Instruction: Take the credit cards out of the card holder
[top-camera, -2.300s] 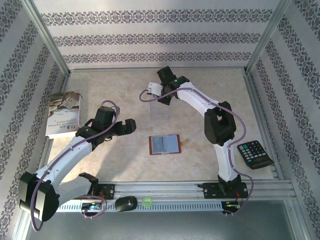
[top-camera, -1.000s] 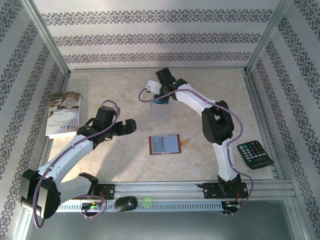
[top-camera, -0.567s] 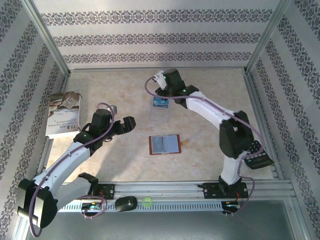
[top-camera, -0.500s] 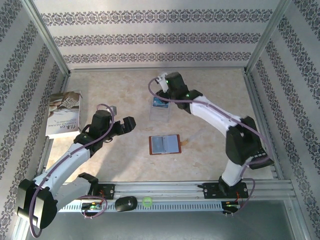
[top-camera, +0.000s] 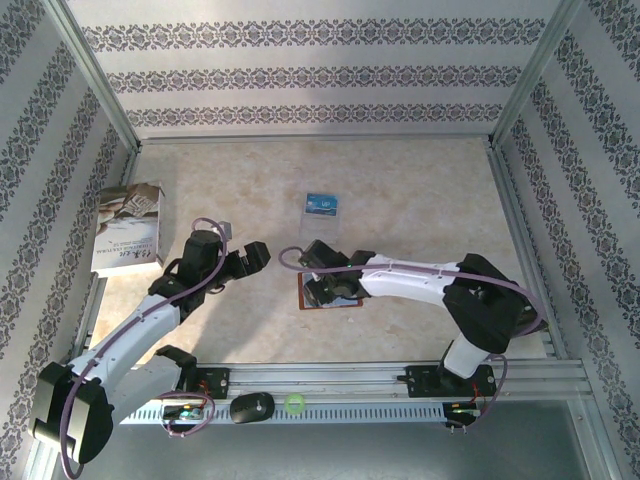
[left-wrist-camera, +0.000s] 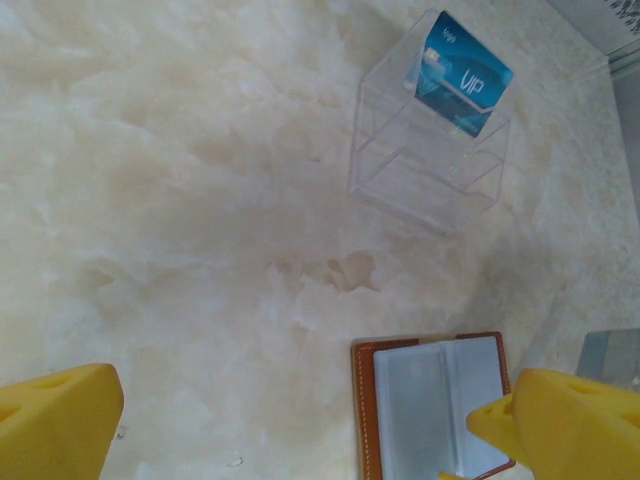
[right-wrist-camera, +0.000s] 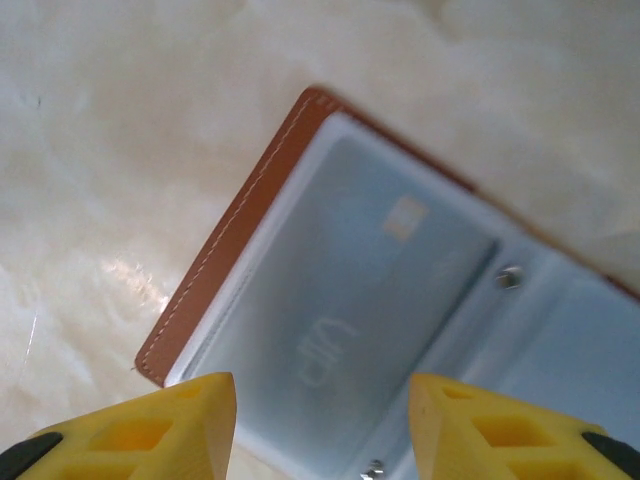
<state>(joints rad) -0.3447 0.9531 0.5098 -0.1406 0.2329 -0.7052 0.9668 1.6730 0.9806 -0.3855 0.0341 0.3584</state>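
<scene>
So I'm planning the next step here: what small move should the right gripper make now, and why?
Probably lower the right gripper onto the open card holder and pinch the card seen through its sleeve. Its jaws hang open and empty right above that pocket; a blue card already sits in the clear stand.

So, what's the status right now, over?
Left gripper open, hovering empty. Right gripper open above the wallet, nothing held. Blue card in the clear stand; second card inside the wallet. Nothing in the way.
</scene>
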